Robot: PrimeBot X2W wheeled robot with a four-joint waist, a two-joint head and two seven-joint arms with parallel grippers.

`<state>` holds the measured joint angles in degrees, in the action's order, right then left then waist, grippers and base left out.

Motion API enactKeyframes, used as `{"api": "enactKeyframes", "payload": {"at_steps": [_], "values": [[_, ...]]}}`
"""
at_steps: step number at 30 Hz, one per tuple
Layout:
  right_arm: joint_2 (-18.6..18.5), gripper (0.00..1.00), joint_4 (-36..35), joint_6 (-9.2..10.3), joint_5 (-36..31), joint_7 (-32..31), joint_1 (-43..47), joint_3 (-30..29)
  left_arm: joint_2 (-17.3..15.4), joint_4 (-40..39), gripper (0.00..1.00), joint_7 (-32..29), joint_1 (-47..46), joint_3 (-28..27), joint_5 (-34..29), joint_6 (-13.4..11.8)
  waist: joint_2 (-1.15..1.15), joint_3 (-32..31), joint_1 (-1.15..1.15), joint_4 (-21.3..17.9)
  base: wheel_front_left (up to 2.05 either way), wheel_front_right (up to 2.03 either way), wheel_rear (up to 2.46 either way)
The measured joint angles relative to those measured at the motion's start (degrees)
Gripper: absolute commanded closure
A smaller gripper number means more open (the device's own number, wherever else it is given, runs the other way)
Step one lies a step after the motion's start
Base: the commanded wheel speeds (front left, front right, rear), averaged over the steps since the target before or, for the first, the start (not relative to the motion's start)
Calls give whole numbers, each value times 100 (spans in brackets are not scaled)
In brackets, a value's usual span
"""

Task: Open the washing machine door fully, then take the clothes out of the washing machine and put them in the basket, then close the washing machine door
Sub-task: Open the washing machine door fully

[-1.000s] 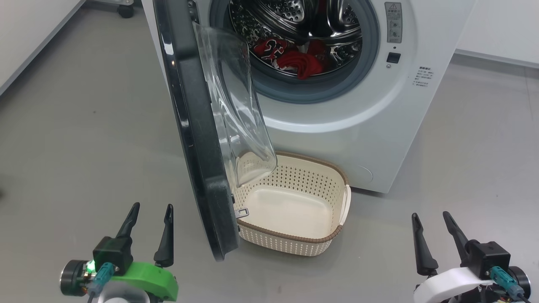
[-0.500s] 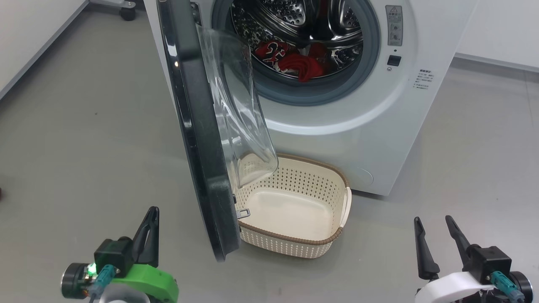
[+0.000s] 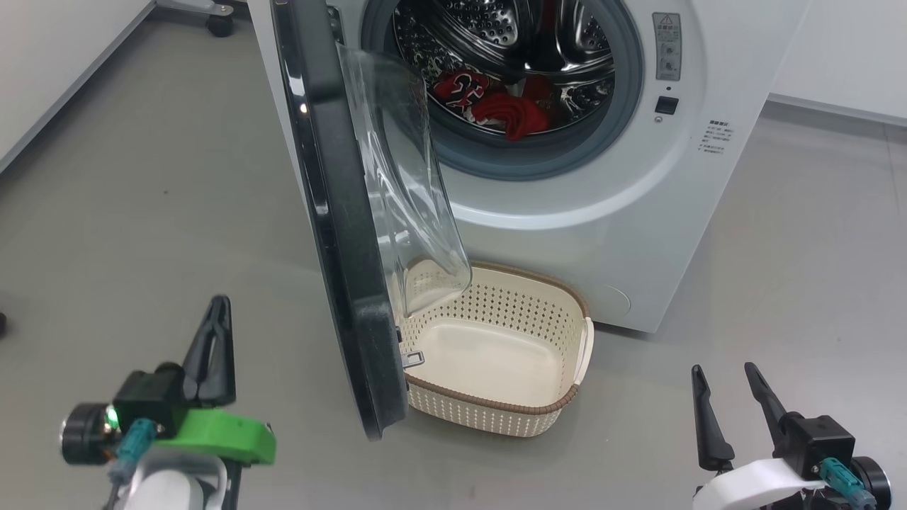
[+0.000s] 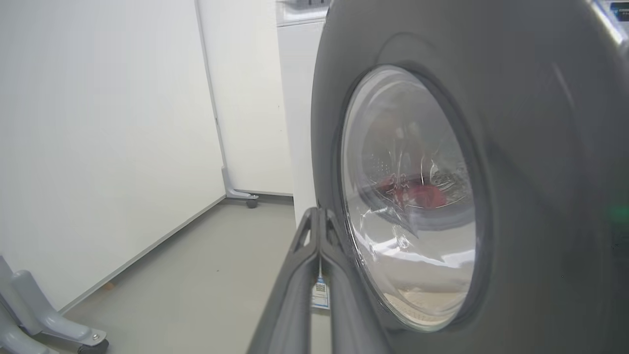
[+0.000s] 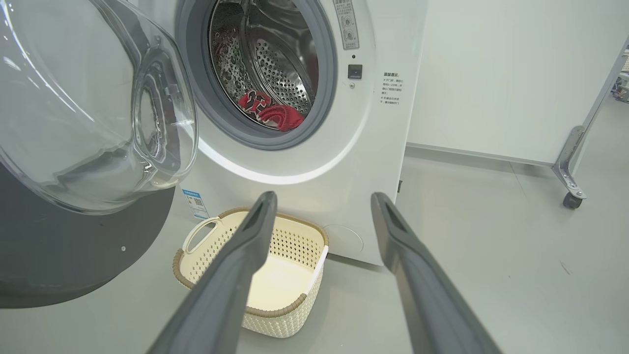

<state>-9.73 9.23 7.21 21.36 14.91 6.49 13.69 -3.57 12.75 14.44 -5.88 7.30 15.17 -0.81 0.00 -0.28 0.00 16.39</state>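
the washing machine door (image 3: 333, 234) stood partly open, edge-on to the head camera, its glass bowl hanging over the left end of the basket (image 3: 496, 421). by the look of it the first step, swinging the door fully back, was not yet finished. the red clothes (image 3: 506, 113) lay in the steel drum of the washing machine (image 3: 567, 234). the basket sat empty on the floor just before the machine's front, so the unloading and the closing of the door remained to be done. the left gripper (image 3: 218, 312), fingers pressed together on nothing, hovered near the door's outer face but apart from it. the right gripper (image 3: 723, 368) hung with fingers spread, well clear of the basket. the floor (image 3: 127, 212) was smooth and grey, bounded by white wall panels (image 3: 42, 64), with a castor (image 3: 221, 25) beside the machine.
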Motion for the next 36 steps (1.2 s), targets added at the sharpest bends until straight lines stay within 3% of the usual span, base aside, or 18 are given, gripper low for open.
{"api": "enactKeyframes", "payload": {"at_steps": [16, 28, 36], "values": [[77, 0, -25, -4, -78, 0, 16, -99, 9, -1740, 100, 33, -1059, 279, -265, 12, 0, -27, 0, 5, 0, 0, 0], [120, 0, -14, -66, -136, 0, 17, -85, 71, -2673, 100, -270, -1383, 1482, -187, 539, 0, -37, 0, -97, 0, 0, 0], [149, 0, -11, -120, -144, 0, 16, -102, 83, -2815, 100, -823, -1170, 2423, 171, 665, 0, -1, 0, -124, 0, 0, 0]]}}
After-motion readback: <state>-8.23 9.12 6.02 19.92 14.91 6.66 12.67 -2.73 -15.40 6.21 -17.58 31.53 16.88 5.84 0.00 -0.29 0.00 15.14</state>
